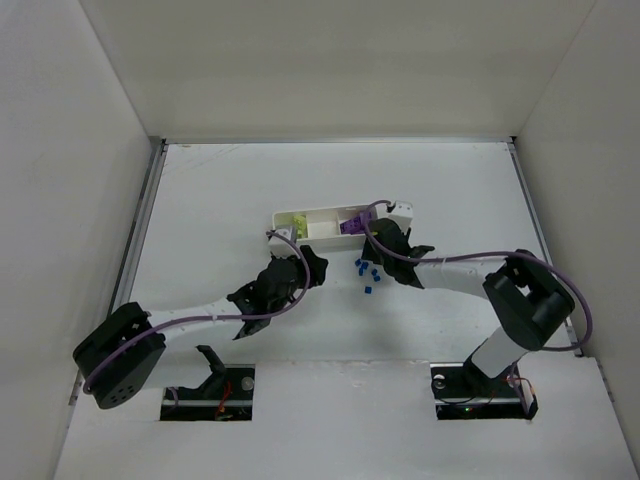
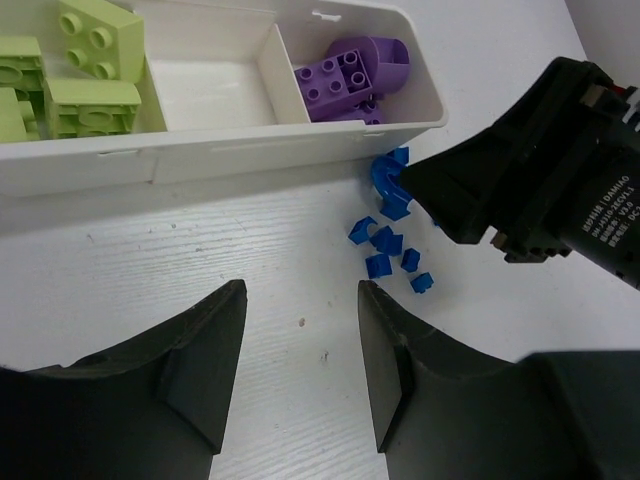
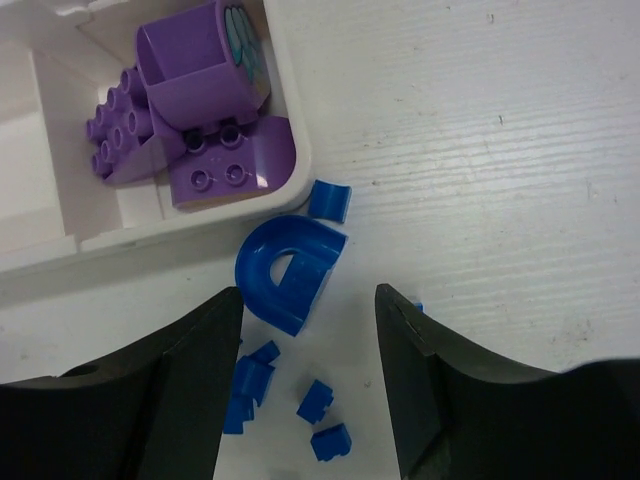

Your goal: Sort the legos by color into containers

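The white tray has three compartments. Lime green legos lie in its left compartment and purple legos in its right one. A blue arch piece lies on the table against the tray's front right corner. Several tiny blue legos are scattered just in front of it. My right gripper hovers open over the blue pieces, holding nothing. My left gripper is open over bare table in front of the tray.
The right gripper's black body fills the right side of the left wrist view, close to the blue pile. White walls enclose the table on the left, back and right.
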Available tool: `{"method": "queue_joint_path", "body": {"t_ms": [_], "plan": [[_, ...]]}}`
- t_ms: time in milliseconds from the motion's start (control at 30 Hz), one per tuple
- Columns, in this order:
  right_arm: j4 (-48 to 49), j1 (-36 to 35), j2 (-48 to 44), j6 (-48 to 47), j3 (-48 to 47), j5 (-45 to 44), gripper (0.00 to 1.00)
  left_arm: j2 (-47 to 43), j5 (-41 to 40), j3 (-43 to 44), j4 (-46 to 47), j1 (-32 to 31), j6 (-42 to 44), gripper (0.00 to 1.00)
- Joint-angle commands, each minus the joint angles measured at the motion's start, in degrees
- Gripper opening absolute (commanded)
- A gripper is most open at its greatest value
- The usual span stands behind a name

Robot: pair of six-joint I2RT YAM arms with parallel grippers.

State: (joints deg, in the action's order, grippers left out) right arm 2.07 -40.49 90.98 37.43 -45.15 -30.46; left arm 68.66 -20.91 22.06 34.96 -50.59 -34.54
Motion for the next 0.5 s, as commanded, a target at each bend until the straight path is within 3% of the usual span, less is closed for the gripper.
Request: {"method": "queue_joint_path", "body": {"t_ms": [0, 467], "plan": [[1.6, 1.1, 2.4, 0.5, -3.5, -0.5, 0.62, 0.4, 0.0, 0.4, 2.5, -0.4, -0.4, 0.46], [4.4, 2.1, 6.8, 3.7, -2.1, 0.9, 0.37, 1.2, 0.2, 0.8, 2.8, -1.4, -0.5, 0.46]]}}
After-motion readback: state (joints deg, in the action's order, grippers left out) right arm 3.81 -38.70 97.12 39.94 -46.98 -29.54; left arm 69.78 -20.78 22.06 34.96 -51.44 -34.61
